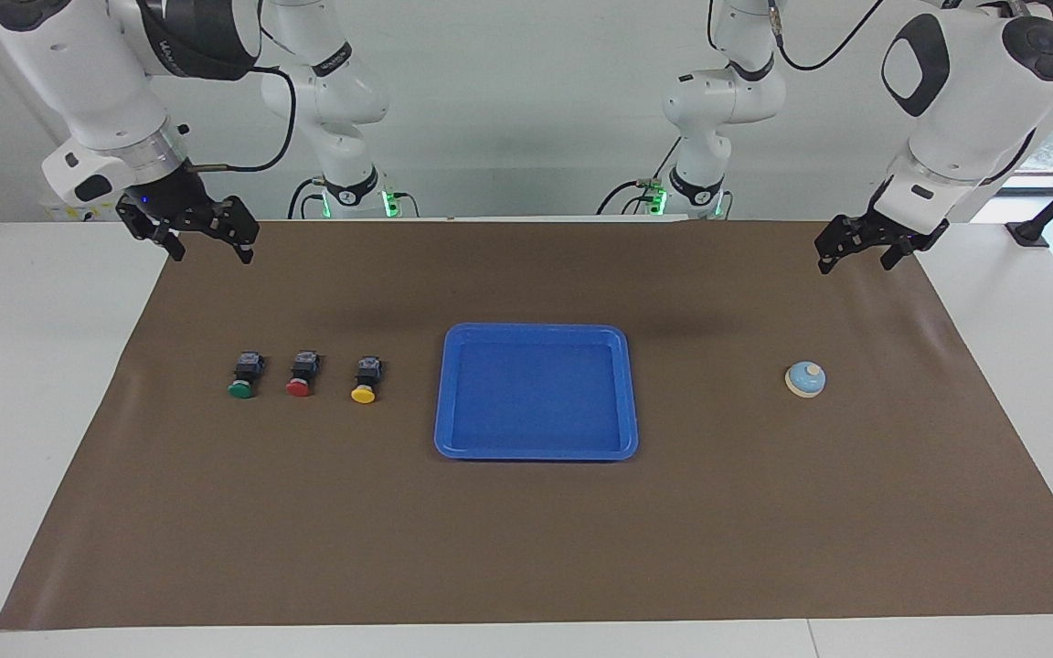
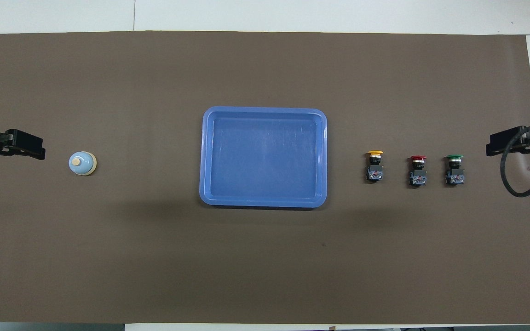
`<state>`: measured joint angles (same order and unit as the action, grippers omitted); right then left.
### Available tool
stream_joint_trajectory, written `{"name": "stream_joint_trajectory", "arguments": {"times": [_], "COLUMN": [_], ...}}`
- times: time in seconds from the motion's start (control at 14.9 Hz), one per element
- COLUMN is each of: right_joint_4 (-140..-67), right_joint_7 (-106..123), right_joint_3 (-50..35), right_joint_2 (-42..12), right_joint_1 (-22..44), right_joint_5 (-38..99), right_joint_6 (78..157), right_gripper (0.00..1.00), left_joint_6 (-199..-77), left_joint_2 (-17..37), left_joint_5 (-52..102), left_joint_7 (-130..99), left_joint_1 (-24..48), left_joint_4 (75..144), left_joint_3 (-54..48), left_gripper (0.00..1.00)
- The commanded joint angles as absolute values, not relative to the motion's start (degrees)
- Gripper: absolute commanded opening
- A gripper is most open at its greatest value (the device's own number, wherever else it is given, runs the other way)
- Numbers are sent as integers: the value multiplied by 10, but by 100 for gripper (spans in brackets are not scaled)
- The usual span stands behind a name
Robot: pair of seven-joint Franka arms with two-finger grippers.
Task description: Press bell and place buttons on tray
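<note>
The blue tray (image 1: 440, 393) (image 2: 203, 156) lies flat in the middle of the brown mat with nothing in it. Three buttons stand in a row toward the right arm's end: yellow (image 1: 366, 380) (image 2: 375, 166) closest to the tray, then red (image 1: 302, 374) (image 2: 417, 171), then green (image 1: 244, 376) (image 2: 454, 170). The light-blue bell (image 1: 805, 379) (image 2: 82, 163) sits alone toward the left arm's end. My left gripper (image 1: 860, 256) (image 2: 35, 148) hangs open over the mat's edge near the bell, touching nothing. My right gripper (image 1: 209, 245) (image 2: 495, 145) hangs open over the mat past the green button, holding nothing.
A brown mat (image 1: 526, 539) covers most of the white table (image 1: 24, 411). A black cable (image 2: 518, 184) loops down from the right wrist, above the mat beside the green button.
</note>
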<state>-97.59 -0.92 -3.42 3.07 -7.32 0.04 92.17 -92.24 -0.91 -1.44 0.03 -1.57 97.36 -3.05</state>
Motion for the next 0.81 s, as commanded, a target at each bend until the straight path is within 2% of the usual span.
{"name": "stream_joint_trajectory", "arguments": {"times": [0.0, 0.47, 0.61, 0.74], "right_joint_4": [-985, -985, -985, -985], "right_joint_7": [4, 4, 4, 4], "right_joint_3": [-39, -39, -39, -39], "right_joint_2": [40, 40, 40, 40], "right_joint_1": [-80, -80, -80, -80], "right_joint_5": [4, 4, 4, 4], "right_joint_6": [922, 922, 922, 922], "right_gripper": [100, 100, 100, 100], "left_joint_6": [-926, -938, -974, -988], "left_joint_2": [-13, -17, -23, -28], "left_joint_5": [-18, -18, -18, -18], "left_joint_7": [1, -4, -3, -7], "left_joint_1": [-17, -18, -24, -25], "left_joint_4": [970, 978, 1000, 1012], "left_joint_3": [-28, -27, -28, -28], "left_gripper": [100, 100, 100, 31]}}
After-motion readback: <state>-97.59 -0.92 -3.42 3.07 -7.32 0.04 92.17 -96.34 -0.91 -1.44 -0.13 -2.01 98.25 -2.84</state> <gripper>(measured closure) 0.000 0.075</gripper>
